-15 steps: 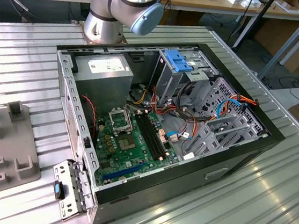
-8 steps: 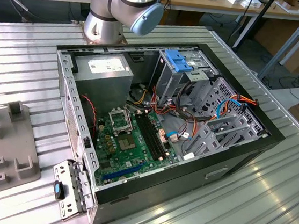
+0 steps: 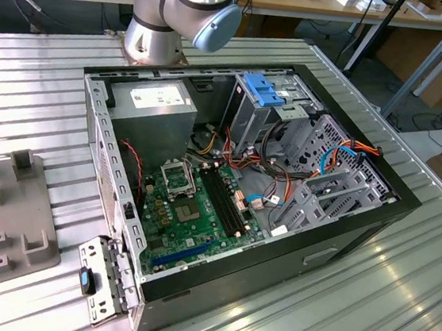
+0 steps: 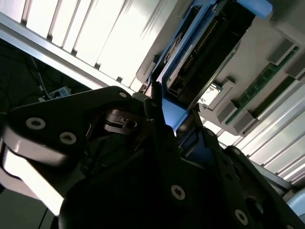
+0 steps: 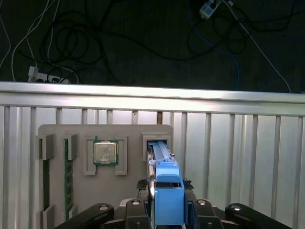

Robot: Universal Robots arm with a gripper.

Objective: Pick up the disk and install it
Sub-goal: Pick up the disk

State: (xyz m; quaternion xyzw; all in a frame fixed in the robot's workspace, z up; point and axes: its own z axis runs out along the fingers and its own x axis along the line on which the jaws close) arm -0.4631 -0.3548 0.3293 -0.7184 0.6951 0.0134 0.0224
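In the first wrist view the disk stands on edge in a slot of a grey holder tray, a blue rail running along its upper edge. My gripper straddles it, one black finger pressed to each side of the blue end piece. In the second wrist view the disk is seen edge-on with its dark circuit-board face and blue rails, its near end between my gripper. The open computer case lies on its side in the exterior view.
The tray also holds a processor chip and memory sticks. In the case are a power-supply box, a green motherboard, a metal drive cage with a blue latch and loose cables. The arm's base stands behind it.
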